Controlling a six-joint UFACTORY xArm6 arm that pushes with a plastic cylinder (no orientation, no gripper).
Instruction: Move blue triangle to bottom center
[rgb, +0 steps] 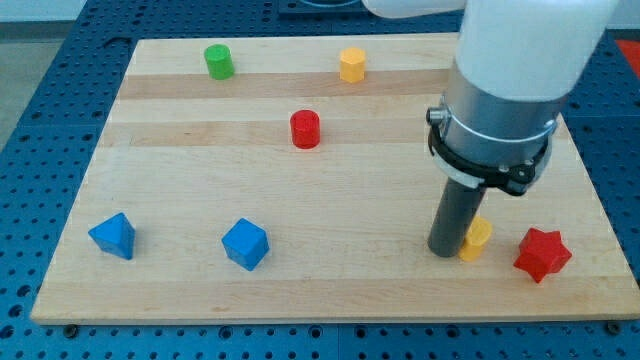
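The arm is ending in a straight dark rod, not a pincer, so there is no wide or narrow opening to report and it is holding nothing. The tip (443, 252) is sitting on the wooden surface (200, 160), low down toward the view's right.

A small yellow block (477, 240) is standing just to the view's right of the tip, looking like it is touching the rod's side; the rod is partly hiding it, so its shape is hard to call. Further to the view's right of the tip, a red star (542, 254) is lying close to the yellow block but apart from it.

The blue triangle (112, 236) is lying well apart from the tip, far off to the view's left at about the same height, near the surface's bottom left corner. A blue cube (245, 244) is sitting between the triangle and the tip, still well clear of the tip.

A red cylinder (305, 129) is standing up and to the view's left of the tip, around mid-board. A yellow hexagon-looking block (351, 64) is sitting near the top edge, above and left of the tip. A green cylinder (219, 61) is standing further left along that top edge.

A blue perforated table (40, 120) is showing around the surface.
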